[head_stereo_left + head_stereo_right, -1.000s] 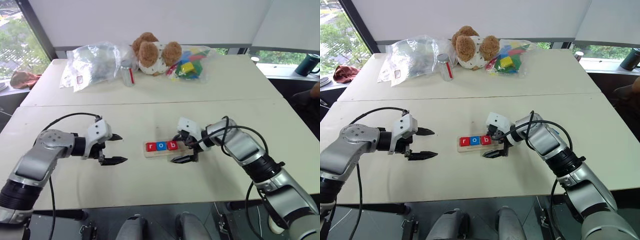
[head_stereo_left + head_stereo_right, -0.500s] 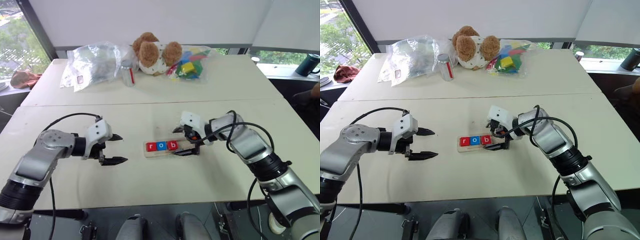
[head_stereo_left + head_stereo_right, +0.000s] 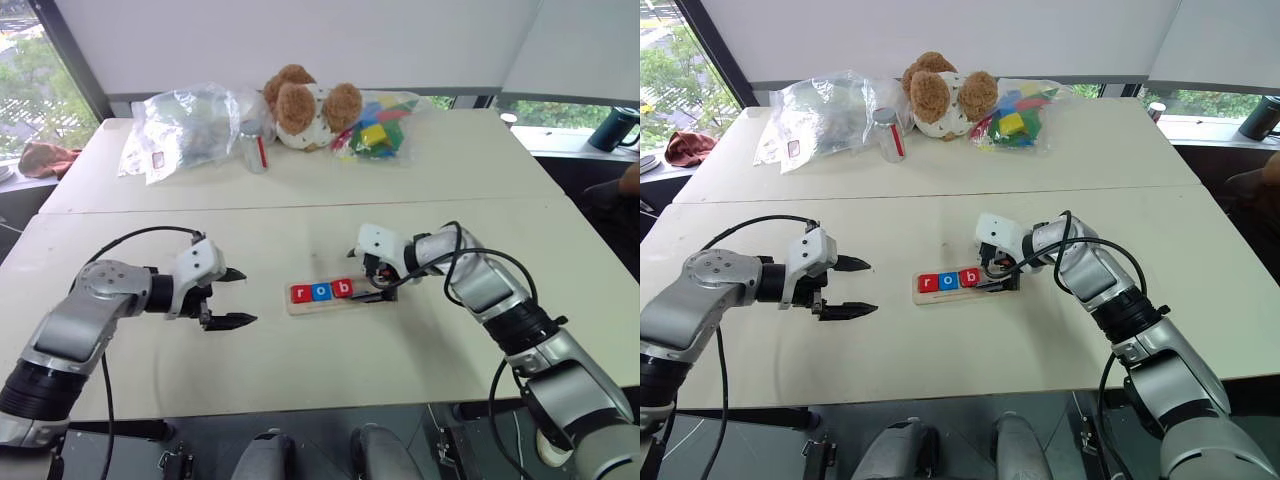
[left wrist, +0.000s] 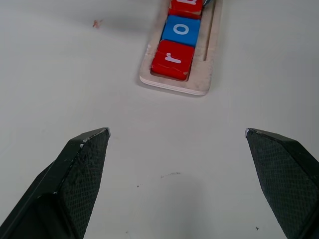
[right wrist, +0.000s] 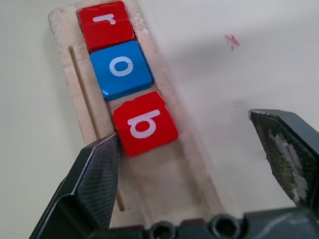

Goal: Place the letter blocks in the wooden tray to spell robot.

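Wooden tray [image 3: 345, 297] mid-desk [image 3: 300, 370], letter blocks [image 5: 121, 71] r, o, b seated in slot, b slightly askew. Right claw [image 5: 199, 164] spread, empty, straddling tray's vacant end, likely to nudge b straight. Left claw [image 3: 232, 297] spread, idle, well apart.

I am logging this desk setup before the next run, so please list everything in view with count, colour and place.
Square letter tiles: three, red r, blue o, red b, in a row in the tray.
Long pale wooden tray: one, middle of the near table; its end by the right gripper is unfilled.
Brown and white teddy bear: one, far table.
Clear bag of multicoloured toy blocks: one, to the right of the bear.
Crumpled clear plastic bag: one, to the left of the bear.
Small clear jar with red label: one, between bag and bear.
White tables: two, pushed together.
Left gripper: black fingers, open, left of the tray.
Right gripper: black fingers, open, at the tray's unfilled end.
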You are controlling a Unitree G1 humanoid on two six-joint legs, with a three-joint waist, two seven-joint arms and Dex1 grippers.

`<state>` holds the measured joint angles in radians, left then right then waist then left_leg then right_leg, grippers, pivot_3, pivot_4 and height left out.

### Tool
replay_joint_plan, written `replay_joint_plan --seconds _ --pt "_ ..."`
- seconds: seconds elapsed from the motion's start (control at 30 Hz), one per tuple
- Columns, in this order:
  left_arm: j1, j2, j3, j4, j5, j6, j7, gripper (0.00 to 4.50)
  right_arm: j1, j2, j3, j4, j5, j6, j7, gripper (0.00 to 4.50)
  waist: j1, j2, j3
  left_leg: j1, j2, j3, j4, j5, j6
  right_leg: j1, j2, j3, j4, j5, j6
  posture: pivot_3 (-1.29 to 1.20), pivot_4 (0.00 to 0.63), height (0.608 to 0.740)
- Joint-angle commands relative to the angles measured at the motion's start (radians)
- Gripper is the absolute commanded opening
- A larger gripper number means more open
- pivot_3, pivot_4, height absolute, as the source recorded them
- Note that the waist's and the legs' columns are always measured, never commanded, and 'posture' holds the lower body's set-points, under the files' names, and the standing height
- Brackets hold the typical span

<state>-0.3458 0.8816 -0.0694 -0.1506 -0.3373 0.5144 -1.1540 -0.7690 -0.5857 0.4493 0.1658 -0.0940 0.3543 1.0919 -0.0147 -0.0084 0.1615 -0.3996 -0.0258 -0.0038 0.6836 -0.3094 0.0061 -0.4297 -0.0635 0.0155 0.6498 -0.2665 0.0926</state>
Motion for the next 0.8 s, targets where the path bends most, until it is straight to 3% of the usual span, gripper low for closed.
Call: replay_joint_plan --seconds 0.03,0.3,0.8 --pt "0.005 0.004 0.016 -0.029 -0.008 0.000 0.004 4.50 -0.026 0.017 -0.013 -0.001 -0.014 -0.012 -0.010 4.47 -0.001 0.000 0.000 0.000 0.000 0.000 0.000 0.000 0.000 0.000 0.000 0.000 0.000 0.000 0.000 0.00 0.150 0.740" --pt "0.006 0.004 0.019 -0.025 -0.009 0.001 0.006 4.50 -0.030 -0.010 -0.066 -0.089 0.056 0.065 0.058 4.47 0.000 0.000 0.000 0.000 0.000 0.000 0.000 0.000 0.000 0.000 0.000 0.000 0.000 0.000 0.000 0.00 0.150 0.740" --pt "-0.012 0.000 0.016 -0.003 -0.005 -0.006 0.004 4.50 -0.093 0.016 -0.057 0.200 -0.039 -0.089 -0.009 4.47 -0.004 0.000 0.000 0.000 0.000 0.000 0.000 0.002 -0.004 0.000 0.000 0.000 0.000 0.000 0.000 0.00 0.150 0.740"
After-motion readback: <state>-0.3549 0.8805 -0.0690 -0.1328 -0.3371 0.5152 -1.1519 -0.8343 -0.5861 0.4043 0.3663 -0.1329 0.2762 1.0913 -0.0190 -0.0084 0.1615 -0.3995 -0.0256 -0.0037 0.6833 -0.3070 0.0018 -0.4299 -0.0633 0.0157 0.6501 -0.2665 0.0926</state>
